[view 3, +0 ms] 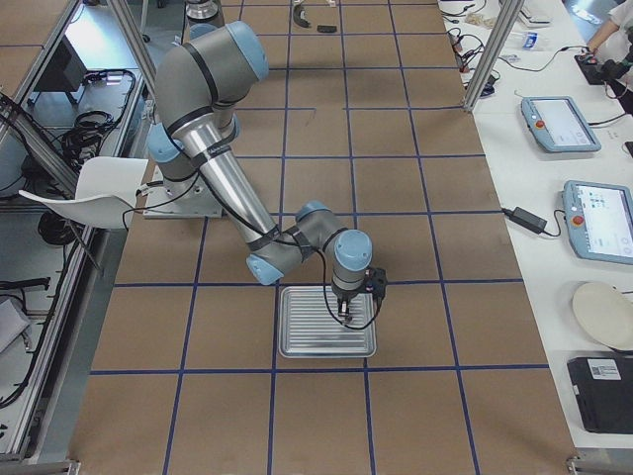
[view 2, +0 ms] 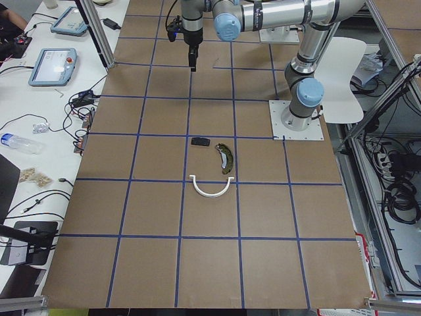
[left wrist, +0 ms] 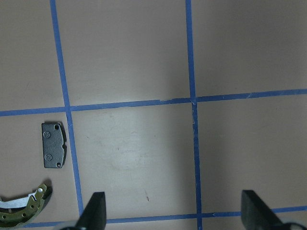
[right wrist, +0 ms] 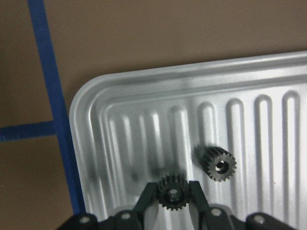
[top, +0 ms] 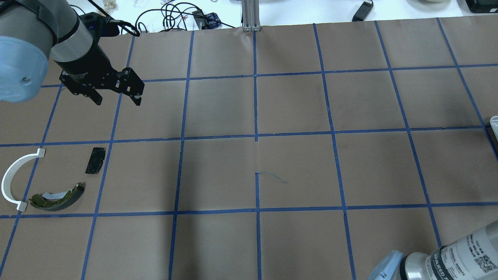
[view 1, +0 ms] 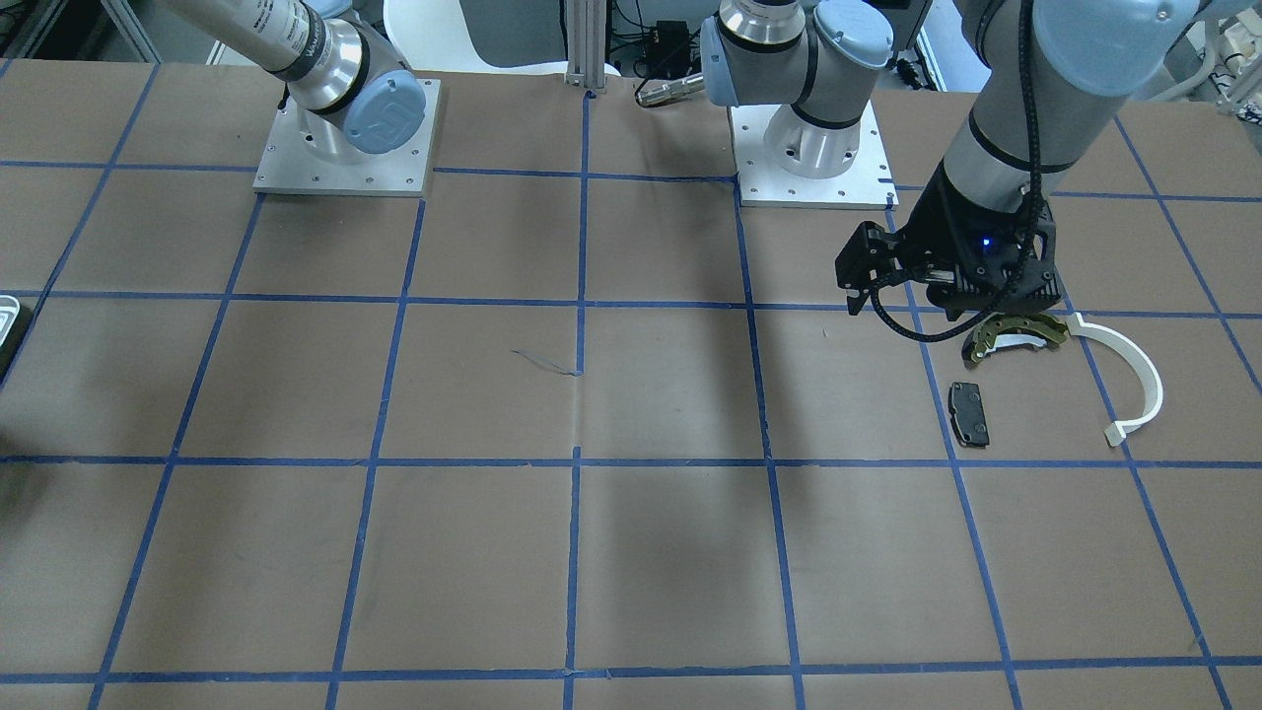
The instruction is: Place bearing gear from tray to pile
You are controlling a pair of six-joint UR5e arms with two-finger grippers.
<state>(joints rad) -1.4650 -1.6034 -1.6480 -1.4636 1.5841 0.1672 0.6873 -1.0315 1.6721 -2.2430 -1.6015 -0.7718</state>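
In the right wrist view, my right gripper [right wrist: 171, 197] is shut on a small dark bearing gear [right wrist: 171, 191], low over the ribbed metal tray [right wrist: 120, 124]. A second gear [right wrist: 219, 165] lies on the tray just beside it. The exterior right view shows this gripper [view 3: 346, 309] over the tray [view 3: 297, 341]. The pile lies at the far end: a brake shoe [top: 58, 196], a black brake pad [top: 95, 160] and a white curved piece [top: 11, 181]. My left gripper [top: 117, 102] hangs open above the table beyond the pile, nothing between its fingers [left wrist: 96, 211].
Brown paper with a blue tape grid covers the table [top: 256, 155]. The tray's edge shows at the table's right side [top: 494, 124]. Both arm bases [view 1: 813, 158] stand on plates at the robot's edge. Tablets and cables lie on the side bench [view 3: 574, 168].
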